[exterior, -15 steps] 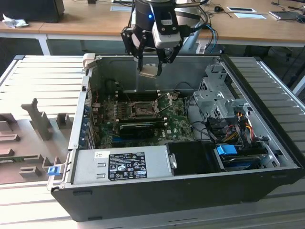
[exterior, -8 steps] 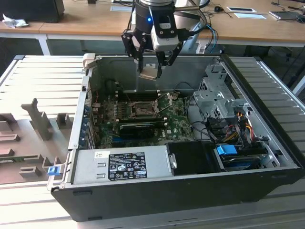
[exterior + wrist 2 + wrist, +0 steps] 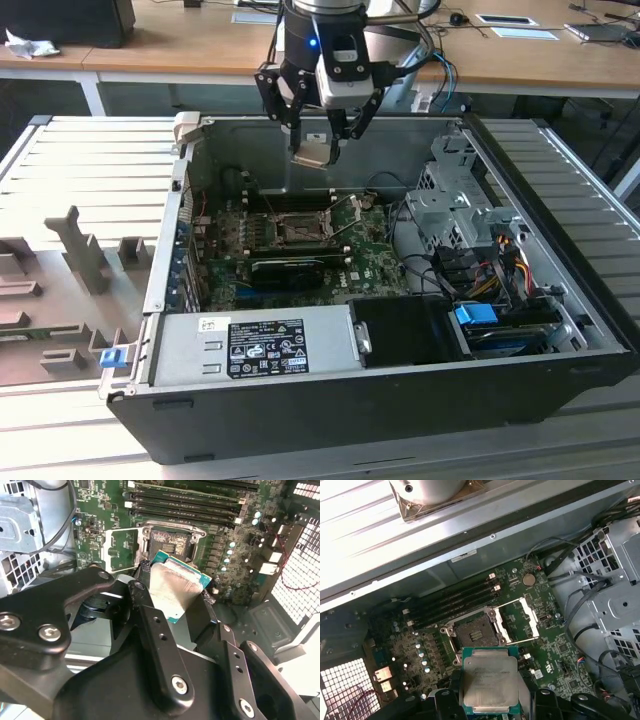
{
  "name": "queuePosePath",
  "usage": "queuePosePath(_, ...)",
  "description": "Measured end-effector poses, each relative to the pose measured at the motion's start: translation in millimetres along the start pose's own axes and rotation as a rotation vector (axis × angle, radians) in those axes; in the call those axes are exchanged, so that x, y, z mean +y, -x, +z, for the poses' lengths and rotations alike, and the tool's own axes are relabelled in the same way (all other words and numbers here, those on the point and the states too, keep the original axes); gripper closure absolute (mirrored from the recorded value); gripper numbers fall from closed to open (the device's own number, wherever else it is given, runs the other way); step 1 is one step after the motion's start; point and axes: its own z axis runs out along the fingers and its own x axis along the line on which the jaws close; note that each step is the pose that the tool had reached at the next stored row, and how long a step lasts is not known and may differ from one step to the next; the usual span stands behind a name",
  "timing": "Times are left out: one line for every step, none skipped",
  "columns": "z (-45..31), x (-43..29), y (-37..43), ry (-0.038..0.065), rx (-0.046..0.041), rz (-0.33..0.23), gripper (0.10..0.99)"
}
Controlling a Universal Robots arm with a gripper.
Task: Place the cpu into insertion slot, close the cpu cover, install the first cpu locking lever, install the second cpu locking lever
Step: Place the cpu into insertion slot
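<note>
My gripper hangs above the open computer case, shut on the cpu, a flat square chip with a silver-grey top. In both wrist views the cpu sits between the black fingers, clear of the board. The insertion slot lies below it on the green motherboard, dark and uncovered. The cpu cover, a thin silver frame, is swung open beside the slot.
Black memory slots run along one side of the socket. A grey power supply lies at the case front, and a metal drive cage with cables is at the exterior view's right. A grey moulded tray is outside the case, at the exterior view's left.
</note>
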Motion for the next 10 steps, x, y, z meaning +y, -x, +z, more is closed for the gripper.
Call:
queuePosePath(0.1,0.0,0.0,0.0,-0.0005,0.006,0.561)
queuePosePath(0.1,0.0,0.0,0.0,-0.0008,0.01,0.561)
queuePosePath(0.1,0.0,0.0,0.0,-0.0012,0.015,0.561)
queuePosePath(0.2,0.0,0.0,0.0,-0.0016,0.019,0.561)
queuePosePath(0.2,0.0,0.0,0.001,-0.0021,0.024,0.561)
queuePosePath(0.2,0.0,0.0,0.001,-0.0024,0.029,0.561)
queuePosePath(0.4,0.0,0.0,0.001,-0.0032,0.038,0.561)
queuePosePath(1.0,0.0,0.0,0.001,-0.0045,0.053,0.561)
queuePosePath(1.4,-0.1,0.0,0.001,-0.0055,0.065,0.561)
queuePosePath(1.9,-0.1,0.0,0.002,-0.0071,0.083,0.561)
